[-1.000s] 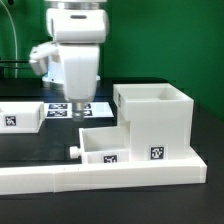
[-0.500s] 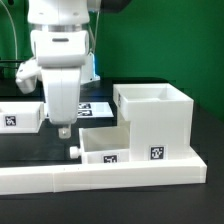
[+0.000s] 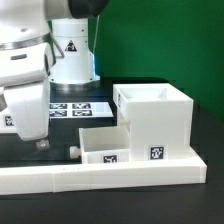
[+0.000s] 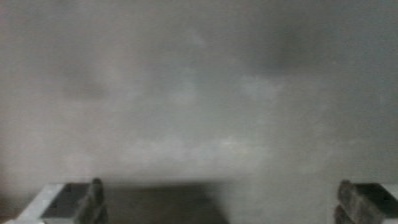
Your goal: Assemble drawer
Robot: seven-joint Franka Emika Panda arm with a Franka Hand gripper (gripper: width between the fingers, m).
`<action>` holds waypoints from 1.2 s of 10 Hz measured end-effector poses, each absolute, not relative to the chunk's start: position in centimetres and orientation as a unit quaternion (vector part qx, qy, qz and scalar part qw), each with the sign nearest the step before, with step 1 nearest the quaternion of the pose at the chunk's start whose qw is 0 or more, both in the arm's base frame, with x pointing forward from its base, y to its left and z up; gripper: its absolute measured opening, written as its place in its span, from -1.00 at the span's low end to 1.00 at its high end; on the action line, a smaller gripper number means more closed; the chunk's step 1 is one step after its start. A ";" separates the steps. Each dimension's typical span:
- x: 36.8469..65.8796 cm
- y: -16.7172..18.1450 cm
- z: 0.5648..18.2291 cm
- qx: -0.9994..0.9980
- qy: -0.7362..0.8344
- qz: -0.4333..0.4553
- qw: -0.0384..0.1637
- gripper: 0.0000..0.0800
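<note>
A white plastic cube-shaped shell (image 3: 155, 118) stands open-topped on the black table (image 3: 208, 135). A smaller smooth box tray (image 3: 100, 150) with a round knob (image 3: 74, 151) sits just beside it, behind the long low white rail (image 3: 100, 178). The gripper (image 3: 40, 142) hangs near the knob, its fingers (image 4: 68, 203) spread wide apart.

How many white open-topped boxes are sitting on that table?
3: a big cube box at the exterior view's right, a low tray with a knob beside it, and another box at the left. The arm covers part of the exterior view's left, so that one is partly hidden.
</note>
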State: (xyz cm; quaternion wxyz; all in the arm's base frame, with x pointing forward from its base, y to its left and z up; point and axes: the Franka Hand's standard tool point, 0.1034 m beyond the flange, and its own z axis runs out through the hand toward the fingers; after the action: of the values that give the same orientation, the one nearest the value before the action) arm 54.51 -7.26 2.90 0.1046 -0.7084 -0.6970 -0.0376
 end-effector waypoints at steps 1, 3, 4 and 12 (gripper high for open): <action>54.2 -6.7 2.4 -0.711 -0.693 -0.040 0.113 0.62; 54.1 -4.3 2.1 -0.714 -0.689 -0.039 0.120 0.62; 54.0 -3.4 2.0 -0.717 -0.685 -0.038 0.124 0.62; 54.5 2.8 2.4 -0.767 -0.627 -0.023 0.134 0.62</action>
State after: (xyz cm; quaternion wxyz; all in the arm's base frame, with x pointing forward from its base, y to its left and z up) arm 54.51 2.78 2.43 0.1345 -0.7668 -0.6272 -0.0233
